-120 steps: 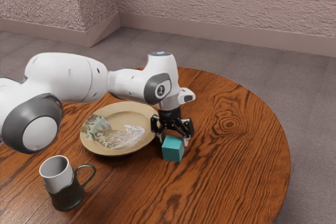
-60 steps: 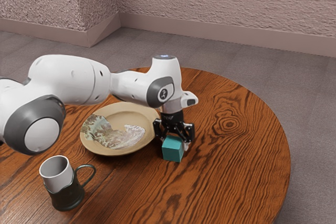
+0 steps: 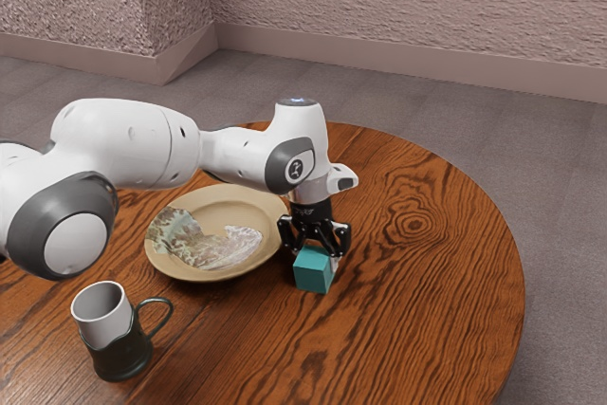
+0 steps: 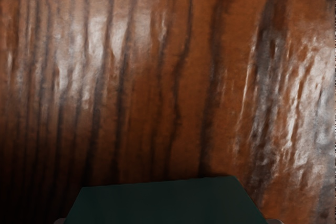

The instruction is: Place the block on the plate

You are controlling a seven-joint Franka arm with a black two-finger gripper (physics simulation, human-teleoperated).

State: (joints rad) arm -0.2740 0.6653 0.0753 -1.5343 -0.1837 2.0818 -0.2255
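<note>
Teal block (image 3: 311,278) — slightly shifted, near the plate (image 3: 232,198) — now pinched between the gripper (image 3: 316,261) fingers

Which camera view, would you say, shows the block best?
The exterior view: it shows the block with its top and sides, beside the plate. The wrist view has a dark part of it, cut off at the lower edge.

No text, label, brand, number or sign is legible. A pale mark (image 3: 295,169) on the dark oval cover (image 3: 281,175) of the arm (image 3: 299,130) and a fainter marking (image 3: 305,211) below it are too small to read.
</note>
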